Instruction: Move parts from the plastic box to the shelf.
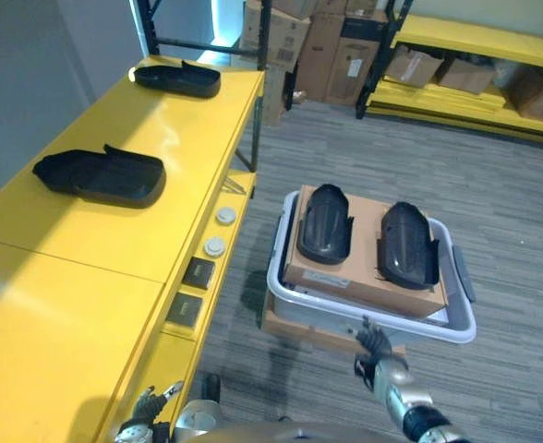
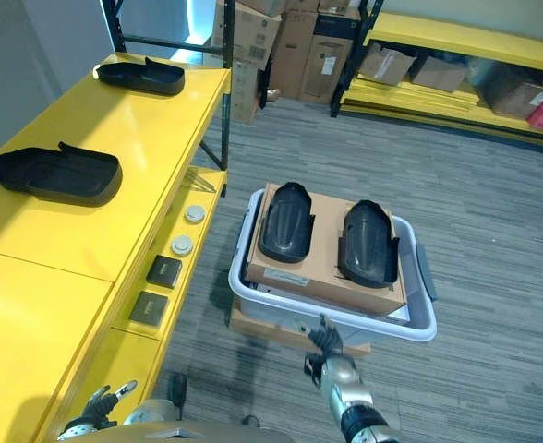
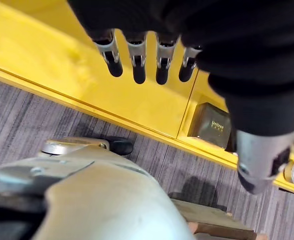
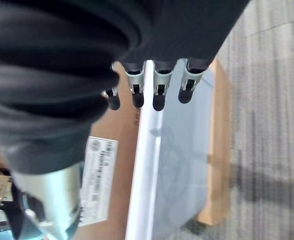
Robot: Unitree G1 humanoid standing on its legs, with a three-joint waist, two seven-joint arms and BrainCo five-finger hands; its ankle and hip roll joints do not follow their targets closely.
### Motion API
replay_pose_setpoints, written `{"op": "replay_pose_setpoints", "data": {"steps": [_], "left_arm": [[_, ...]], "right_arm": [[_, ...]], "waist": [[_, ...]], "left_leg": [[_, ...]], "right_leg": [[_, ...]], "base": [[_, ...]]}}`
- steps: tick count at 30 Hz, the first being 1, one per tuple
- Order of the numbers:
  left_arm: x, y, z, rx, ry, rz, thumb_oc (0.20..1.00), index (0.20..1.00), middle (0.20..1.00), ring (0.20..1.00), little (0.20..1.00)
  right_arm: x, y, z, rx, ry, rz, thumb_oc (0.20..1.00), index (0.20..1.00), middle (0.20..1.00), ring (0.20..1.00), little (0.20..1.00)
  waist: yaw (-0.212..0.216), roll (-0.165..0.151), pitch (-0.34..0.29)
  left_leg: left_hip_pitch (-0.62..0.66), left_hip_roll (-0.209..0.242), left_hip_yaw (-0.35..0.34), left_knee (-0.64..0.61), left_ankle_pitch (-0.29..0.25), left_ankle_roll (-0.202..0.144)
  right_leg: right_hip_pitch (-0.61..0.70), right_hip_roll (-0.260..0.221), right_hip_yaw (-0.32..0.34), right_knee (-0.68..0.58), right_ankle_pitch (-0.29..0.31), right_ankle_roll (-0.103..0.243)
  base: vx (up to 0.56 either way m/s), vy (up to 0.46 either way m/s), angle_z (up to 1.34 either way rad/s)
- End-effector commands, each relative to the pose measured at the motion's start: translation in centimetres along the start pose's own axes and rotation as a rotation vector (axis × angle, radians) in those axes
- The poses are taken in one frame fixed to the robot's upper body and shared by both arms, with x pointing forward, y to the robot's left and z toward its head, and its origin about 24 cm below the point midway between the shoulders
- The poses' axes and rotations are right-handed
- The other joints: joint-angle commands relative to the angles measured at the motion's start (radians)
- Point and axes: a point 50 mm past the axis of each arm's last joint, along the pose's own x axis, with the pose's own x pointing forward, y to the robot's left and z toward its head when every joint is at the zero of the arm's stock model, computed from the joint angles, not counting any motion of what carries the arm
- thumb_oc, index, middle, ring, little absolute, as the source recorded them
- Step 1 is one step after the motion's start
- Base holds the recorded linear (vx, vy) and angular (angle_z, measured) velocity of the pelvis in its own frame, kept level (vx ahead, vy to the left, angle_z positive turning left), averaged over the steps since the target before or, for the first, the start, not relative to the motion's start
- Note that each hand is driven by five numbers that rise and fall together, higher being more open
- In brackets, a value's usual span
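Grey striped carpet (image 1: 493, 185), far yellow racking (image 1: 456, 37) with cardboard boxes (image 1: 318, 41).

The plastic box (image 1: 286, 277) stands on something flat and brown, mostly hidden beneath it, and the cardboard box (image 1: 364, 268) inside covers whatever lies lower down. On the shelf (image 1: 87, 305), the small dark blocks (image 1: 198, 272) and pale round pieces (image 1: 216, 245) on the lower ledge are too small to identify. The left wrist is cut by the bottom edge (fingers and palm clear it). Cartons (image 1: 327, 37) at the back run past the top edge.
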Motion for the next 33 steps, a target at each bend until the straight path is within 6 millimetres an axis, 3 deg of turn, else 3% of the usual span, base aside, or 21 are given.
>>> {"op": "replay_pose_setpoints", "data": {"steps": [1, 5, 7, 8, 9, 11, 12, 13, 14, 16, 17, 19, 20, 23, 24, 25, 26, 27, 30, 33], "left_arm": [[0.3, 1.4, 1.1, 0.072, -0.035, -0.026, 1.000, 1.000, 1.000, 1.000, 1.000], [0.2, 1.7, 0.9, 0.110, -0.022, -0.027, 1.000, 1.000, 1.000, 1.000, 1.000], [0.2, 1.7, 0.9, 0.143, -0.019, -0.033, 1.000, 1.000, 1.000, 1.000, 1.000], [0.2, 1.7, 1.1, 0.181, -0.030, -0.037, 1.000, 1.000, 1.000, 1.000, 1.000], [0.3, 1.8, 1.5, 0.197, -0.040, -0.033, 1.000, 1.000, 1.000, 1.000, 1.000], [0.7, 2.1, 2.9, 0.188, -0.060, -0.024, 1.000, 1.000, 1.000, 1.000, 1.000], [0.8, 2.4, 3.8, 0.173, -0.076, -0.017, 1.000, 1.000, 1.000, 1.000, 1.000], [0.8, 2.5, 4.0, 0.167, -0.078, -0.016, 1.000, 1.000, 1.000, 1.000, 1.000], [0.9, 2.5, 4.7, 0.118, -0.101, 0.001, 1.000, 1.000, 1.000, 1.000, 1.000], [1.0, 2.4, 4.9, 0.066, -0.101, 0.016, 1.000, 1.000, 1.000, 1.000, 1.000], [1.1, 2.0, 5.0, -0.002, -0.103, 0.032, 1.000, 1.000, 1.000, 1.000, 1.000], [1.0, 1.7, 4.7, -0.028, -0.104, 0.048, 1.000, 1.000, 1.000, 1.000, 1.000], [0.9, 1.4, 4.1, -0.048, -0.098, 0.065, 1.000, 1.000, 1.000, 1.000, 1.000], [0.8, 0.8, 3.7, -0.040, -0.105, 0.062, 1.000, 1.000, 1.000, 1.000, 1.000], [0.8, 0.6, 3.6, -0.040, -0.107, 0.054, 1.000, 1.000, 1.000, 1.000, 1.000], [0.8, 0.4, 3.7, -0.037, -0.111, 0.048, 1.000, 1.000, 1.000, 1.000, 1.000], [0.8, 0.0, 3.8, -0.031, -0.112, 0.043, 1.000, 1.000, 1.000, 1.000, 1.000], [0.8, -0.2, 3.8, -0.008, -0.110, 0.032, 1.000, 1.000, 1.000, 1.000, 1.000], [0.7, -0.2, 3.3, 0.042, -0.102, 0.020, 1.000, 1.000, 1.000, 1.000, 1.000], [0.6, -0.1, 2.6, 0.029, -0.088, 0.018, 1.000, 1.000, 1.000, 1.000, 1.000]], "right_arm": [[0.1, -3.0, -0.7, -0.051, 0.052, -0.088, 1.000, 1.000, 1.000, 1.000, 1.000], [-0.3, -2.5, -2.0, -0.082, 0.117, -0.049, 1.000, 1.000, 1.000, 1.000, 1.000], [-0.4, -2.3, -2.8, -0.081, 0.143, -0.035, 1.000, 1.000, 1.000, 1.000, 1.000], [-0.5, -2.1, -3.5, -0.074, 0.165, -0.024, 1.000, 1.000, 1.000, 1.000, 1.000], [-0.6, -2.1, -3.9, -0.081, 0.173, -0.012, 1.000, 1.000, 1.000, 1.000, 1.000], [-0.6, -1.6, -4.4, -0.112, 0.164, 0.016, 1.000, 1.000, 1.000, 1.000, 1.000], [-0.6, -1.3, -4.5, -0.110, 0.159, 0.031, 1.000, 1.000, 1.000, 1.000, 1.000], [-0.6, -1.2, -4.5, -0.111, 0.159, 0.036, 1.000, 1.000, 1.000, 1.000, 1.000], [-0.5, -0.9, -4.2, -0.153, 0.139, 0.068, 1.000, 1.000, 1.000, 1.000, 1.000], [-0.4, -0.8, -4.0, -0.179, 0.137, 0.086, 1.000, 1.000, 1.000, 1.000, 1.000], [-0.4, -0.3, -4.1, -0.208, 0.145, 0.115, 1.000, 1.000, 1.000, 1.000, 1.000], [-0.5, -0.2, -4.2, -0.230, 0.144, 0.141, 1.000, 1.000, 1.000, 1.000, 1.000], [-0.7, 0.2, -4.3, -0.289, 0.144, 0.188, 1.000, 1.000, 1.000, 1.000, 1.000], [-1.1, 0.2, -4.7, -0.318, 0.153, 0.232, 1.000, 1.000, 1.000, 1.000, 1.000], [-1.3, 0.0, -4.9, -0.323, 0.160, 0.237, 1.000, 1.000, 1.000, 1.000, 1.000], [-1.4, -0.2, -5.1, -0.324, 0.165, 0.236, 1.000, 1.000, 1.000, 1.000, 1.000], [-1.5, -0.6, -5.3, -0.314, 0.170, 0.225, 1.000, 1.000, 1.000, 1.000, 1.000], [-1.6, -0.7, -5.3, -0.292, 0.164, 0.205, 1.000, 1.000, 1.000, 1.000, 1.000], [-1.6, -0.5, -5.0, -0.234, 0.139, 0.186, 1.000, 1.000, 1.000, 1.000, 1.000], [-1.7, 0.4, -4.0, -0.239, 0.075, 0.221, 1.000, 1.000, 1.000, 1.000, 1.000]], "waist": [[0.024, 0.032, -0.041], [0.023, 0.030, -0.042], [0.019, 0.037, -0.028], [0.006, 0.044, -0.008], [-0.001, 0.048, 0.001], [0.005, 0.044, 0.019], [0.012, 0.039, 0.024], [0.013, 0.038, 0.027], [0.013, 0.034, 0.030], [0.010, 0.031, 0.024], [0.012, 0.017, 0.017], [0.009, 0.012, 0.020], [0.004, 0.001, 0.027], [-0.001, -0.007, 0.043], [-0.003, -0.004, 0.046], [-0.004, -0.002, 0.049], [-0.004, 0.005, 0.051], [0.000, 0.013, 0.049], [-0.004, 0.025, 0.041], [-0.005, 0.034, 0.035]], "left_leg": [[0.022, -0.063, -0.009, 0.037, -0.167, 0.037], [0.014, -0.072, -0.015, 0.055, -0.188, 0.053], [0.007, -0.074, -0.023, 0.079, -0.199, 0.071], [-0.008, -0.077, -0.044, 0.109, -0.210, 0.096], [-0.025, -0.076, -0.053, 0.131, -0.214, 0.106], [-0.061, -0.069, -0.054, 0.175, -0.235, 0.106], [-0.066, -0.056, -0.060, 0.186, -0.251, 0.100], [-0.065, -0.052, -0.061, 0.188, -0.255, 0.098], [-0.061, -0.003, -0.059, 0.184, -0.256, 0.075], [-0.058, 0.028, -0.045, 0.171, -0.245, 0.057], [-0.064, 0.073, -0.032, 0.173, -0.227, 0.033], [-0.065, 0.106, -0.032, 0.180, -0.207, 0.010], [-0.078, 0.138, -0.034, 0.198, -0.179, -0.013], [-0.118, 0.165, -0.027, 0.260, -0.141, -0.030], [-0.114, 0.169, -0.012, 0.272, -0.153, -0.035], [-0.115, 0.164, 0.005, 0.274, -0.156, -0.035], [-0.110, 0.138, 0.027, 0.263, -0.172, -0.032], [-0.107, 0.083, 0.026, 0.236, -0.179, -0.029], [-0.092, 0.014, 0.020, 0.183, -0.165, -0.013], [-0.072, -0.014, -0.007, 0.150, -0.161, -0.010]], "right_leg": [[-0.112, -0.107, -0.036, -0.003, 0.054, 0.098], [-0.133, -0.110, -0.029, 0.056, 0.026, 0.101], [-0.183, -0.120, -0.007, 0.162, 0.005, 0.102], [-0.253, -0.129, 0.038, 0.286, 0.007, 0.105], [-0.281, -0.136, 0.062, 0.310, 0.012, 0.104], [-0.281, -0.208, 0.070, 0.237, 0.069, 0.120], [-0.275, -0.243, 0.072, 0.186, 0.106, 0.134], [-0.272, -0.248, 0.072, 0.175, 0.112, 0.137], [-0.261, -0.253, 0.066, 0.138, 0.107, 0.154], [-0.242, -0.242, 0.049, 0.126, 0.081, 0.153], [-0.246, -0.234, 0.017, 0.131, 0.059, 0.147], [-0.244, -0.206, 0.018, 0.145, 0.034, 0.125], [-0.228, -0.168, 0.020, 0.137, 0.023, 0.096], [-0.183, -0.129, 0.002, 0.099, 0.018, 0.061], [-0.158, -0.119, -0.008, 0.082, 0.010, 0.061], [-0.147, -0.114, -0.020, 0.070, 0.011, 0.058], [-0.132, -0.111, -0.042, 0.053, 0.013, 0.060], [-0.134, -0.109, -0.056, 0.046, 0.016, 0.064], [-0.156, -0.114, -0.066, 0.054, 0.023, 0.066], [-0.152, -0.107, -0.047, 0.039, 0.029, 0.065]], "base": [[0.02, 0.050, -0.01], [0.03, 0.038, -0.05], [-0.03, 0.004, -0.14], [-0.10, -0.092, -0.17], [-0.13, -0.218, -0.21], [-0.08, -0.412, -0.11], [-0.02, -0.421, 0.02], [0.02, -0.606, 0.04], [0.03, -0.483, 0.04], [0.03, -0.494, 0.10], [0.04, -0.512, 0.10], [0.05, -0.474, 0.16], [0.05, -0.389, 0.18], [0.06, -0.371, -0.15], [0.09, -0.277, -0.06], [0.09, -0.176, 0.13], [0.04, -0.110, 0.18], [-0.01, -0.052, 0.38], [0.01, 0.048, 0.36], [0.06, 0.099, 0.04]]}}
